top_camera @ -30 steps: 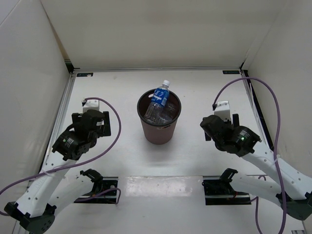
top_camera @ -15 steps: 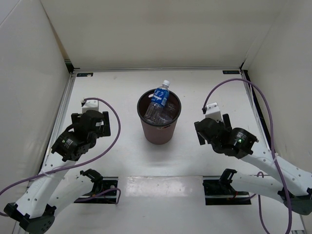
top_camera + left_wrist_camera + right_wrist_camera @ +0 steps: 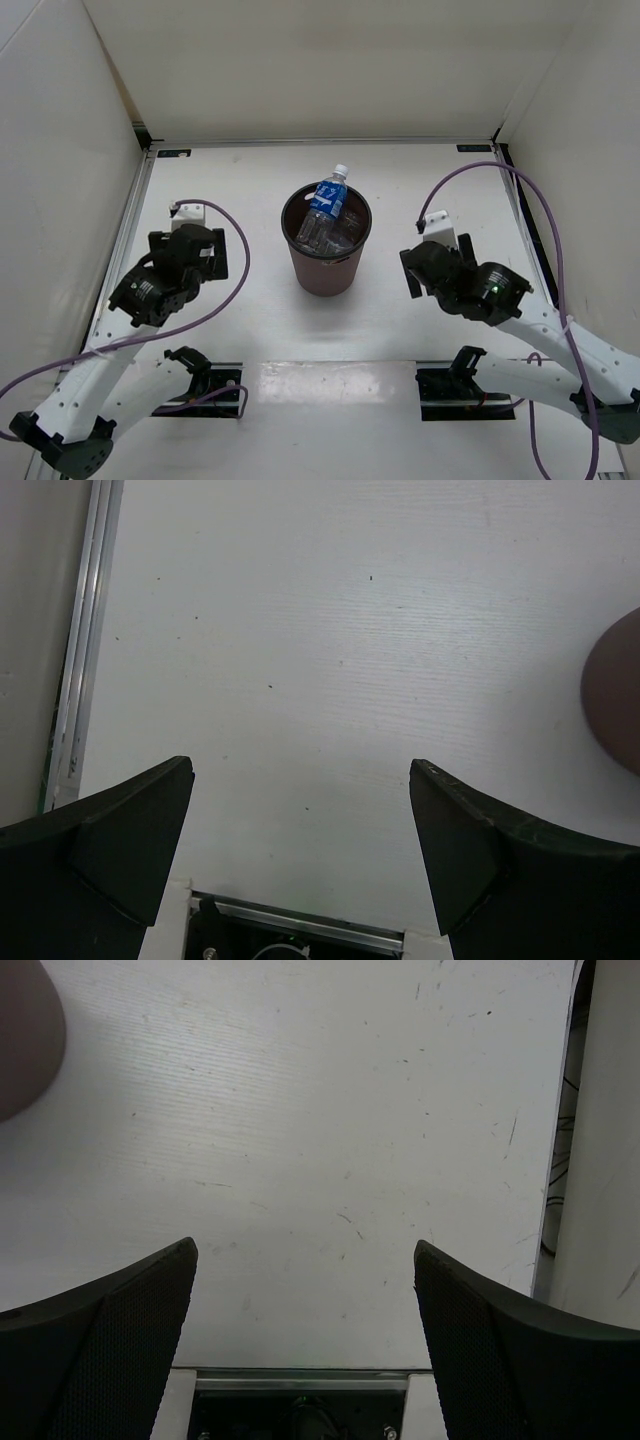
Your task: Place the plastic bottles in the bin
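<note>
The dark maroon bin [image 3: 326,272] stands upright at the table's middle. A clear bottle with a blue label and white cap [image 3: 329,196] sticks out of it, leaning toward the far side. Other clear bottles [image 3: 312,233] lie inside; their labels do not show and no orange bottle is visible. My left gripper [image 3: 170,270] hovers left of the bin, open and empty [image 3: 301,765]. My right gripper [image 3: 455,275] hovers right of the bin, open and empty [image 3: 306,1245]. The bin's side shows at the right edge of the left wrist view [image 3: 615,700] and at the top left of the right wrist view [image 3: 25,1040].
White walls enclose the table on three sides. Metal rails run along the left [image 3: 80,680] and right edges. The arm base mounts [image 3: 205,385] [image 3: 465,385] sit at the near edge. Purple cables [image 3: 545,200] loop from both wrists.
My right arm has swung a little left, its cable loop shifting with it. My left arm has barely moved. The bin and bottles are unchanged.
</note>
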### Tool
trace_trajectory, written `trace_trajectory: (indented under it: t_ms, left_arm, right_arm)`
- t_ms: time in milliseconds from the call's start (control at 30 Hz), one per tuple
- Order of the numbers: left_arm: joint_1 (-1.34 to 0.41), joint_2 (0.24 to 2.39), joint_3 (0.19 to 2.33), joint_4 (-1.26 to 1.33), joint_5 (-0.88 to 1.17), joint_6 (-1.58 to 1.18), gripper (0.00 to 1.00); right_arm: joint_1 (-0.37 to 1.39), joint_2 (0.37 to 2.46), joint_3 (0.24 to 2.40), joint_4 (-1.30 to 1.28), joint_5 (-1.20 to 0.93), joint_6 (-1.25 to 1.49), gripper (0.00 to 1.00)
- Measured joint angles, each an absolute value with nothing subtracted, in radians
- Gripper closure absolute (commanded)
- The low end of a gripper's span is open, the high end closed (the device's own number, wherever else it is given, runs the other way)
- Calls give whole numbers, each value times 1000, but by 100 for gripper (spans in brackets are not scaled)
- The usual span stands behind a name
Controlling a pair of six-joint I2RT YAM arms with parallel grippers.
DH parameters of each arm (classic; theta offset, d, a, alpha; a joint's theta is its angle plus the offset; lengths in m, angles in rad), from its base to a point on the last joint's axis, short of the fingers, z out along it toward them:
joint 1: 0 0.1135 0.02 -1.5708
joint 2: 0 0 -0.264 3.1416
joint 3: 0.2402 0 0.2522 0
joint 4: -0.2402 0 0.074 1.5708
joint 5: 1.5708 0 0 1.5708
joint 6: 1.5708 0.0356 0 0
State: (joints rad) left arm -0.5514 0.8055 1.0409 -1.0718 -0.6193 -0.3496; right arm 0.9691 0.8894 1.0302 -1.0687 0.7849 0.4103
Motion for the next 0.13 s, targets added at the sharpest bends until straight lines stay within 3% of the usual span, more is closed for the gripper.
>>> trace_trajectory:
  t_ms: [133]
  left_arm:
    - [-551, 817, 1043, -1081, -620, -353, 0]
  right_arm:
    - [946, 889, 1030, -1068, 780, 410, 10]
